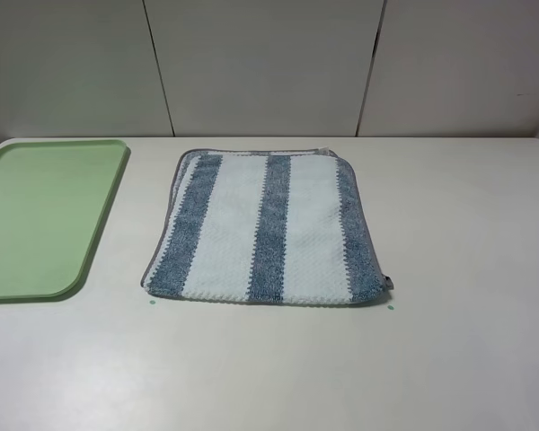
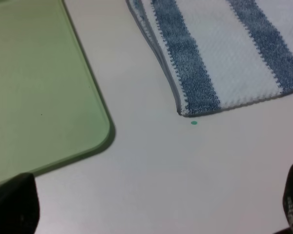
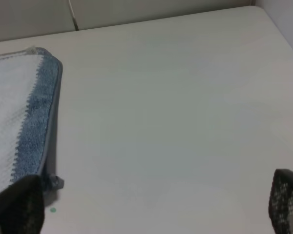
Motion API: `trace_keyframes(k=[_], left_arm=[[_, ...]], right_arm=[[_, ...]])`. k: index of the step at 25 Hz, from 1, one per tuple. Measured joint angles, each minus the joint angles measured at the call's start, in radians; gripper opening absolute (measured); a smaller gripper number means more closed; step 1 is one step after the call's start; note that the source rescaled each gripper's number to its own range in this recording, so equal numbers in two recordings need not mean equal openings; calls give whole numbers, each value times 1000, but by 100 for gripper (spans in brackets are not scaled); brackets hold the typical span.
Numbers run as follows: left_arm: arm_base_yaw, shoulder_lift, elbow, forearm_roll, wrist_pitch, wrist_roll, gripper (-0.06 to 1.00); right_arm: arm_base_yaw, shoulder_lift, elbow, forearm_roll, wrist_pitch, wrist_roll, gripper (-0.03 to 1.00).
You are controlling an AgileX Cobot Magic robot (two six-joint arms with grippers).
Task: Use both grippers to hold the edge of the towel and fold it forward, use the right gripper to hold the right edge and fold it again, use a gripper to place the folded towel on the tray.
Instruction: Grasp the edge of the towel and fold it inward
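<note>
towel lies ahead of both | left gripper gaping, empty | right gripper gaping, empty, nearest right hem

The towel lies near the tray, apart.

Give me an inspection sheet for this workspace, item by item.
Surface: white table.
Job's things: blue-and-white striped waffle towel flat at centre, edges layered; light green plastic tray left of it, apart, nothing on it.
Clutter: two tiny green dots by the towel's near corners.
Grippers: left gripper and right gripper open, black fingers wide, holding nothing.
Cables: nothing seen.
Surroundings: pale panelled wall behind.
</note>
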Motion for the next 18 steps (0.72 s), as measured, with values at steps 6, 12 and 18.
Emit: trace_keyframes(k=[6,12,18], left_arm=[[0,0,0,0,0,0,100],[0,0,0,0,0,0,100],[0,0,0,0,0,0,100]], right_arm=[[0,0,0,0,0,0,100],[0,0,0,0,0,0,100],[0,0,0,0,0,0,100]])
